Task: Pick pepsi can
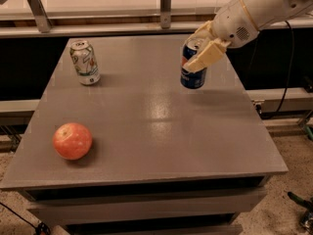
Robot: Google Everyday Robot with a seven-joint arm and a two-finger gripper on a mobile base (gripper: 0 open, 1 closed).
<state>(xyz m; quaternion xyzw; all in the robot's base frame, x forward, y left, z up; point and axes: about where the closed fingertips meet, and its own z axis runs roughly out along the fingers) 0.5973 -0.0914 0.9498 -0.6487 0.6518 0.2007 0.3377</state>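
My gripper (pixel 198 50) clasps the pepsi can (pixel 193 77) at the far right of the table (pixel 161 131). I see open passage mid-table; the white-and-green can (pixel 84 62) obstructs far left, the apple (pixel 72 141) near left.

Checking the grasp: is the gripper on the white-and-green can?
No, the gripper at far right clamps the pepsi can; the white-and-green can stands untouched.

pepsi can (pixel 193 80) partly hidden behind the hand (pixel 193 51) gripping it (far right of table (pixel 146 131)), arm (pixel 266 6) cut off top-right
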